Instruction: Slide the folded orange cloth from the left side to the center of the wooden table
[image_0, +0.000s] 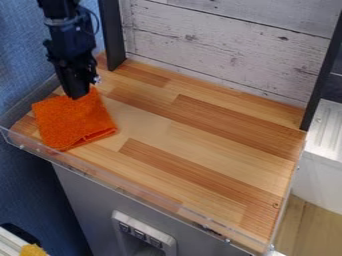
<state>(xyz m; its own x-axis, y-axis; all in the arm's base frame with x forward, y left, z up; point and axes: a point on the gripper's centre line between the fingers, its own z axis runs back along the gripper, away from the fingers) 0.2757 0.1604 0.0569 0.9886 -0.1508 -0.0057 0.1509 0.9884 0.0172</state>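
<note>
The black gripper (78, 92) hangs down at the upper left of the wooden work surface, its tip at the top edge of an orange cloth (72, 121). The cloth lies folded at the left end of the surface, with its folded layers showing at the lower right corner. The gripper's tip overlaps the cloth's upper edge in this view; whether it grips the cloth cannot be made out.
A clear low rim (137, 185) runs along the front edge of the wooden surface (200, 145). Dark posts stand at the back, beside a whitewashed plank wall (227, 45). A white ridged unit (326, 132) is at the right, and a yellow item (32, 250) at the lower left.
</note>
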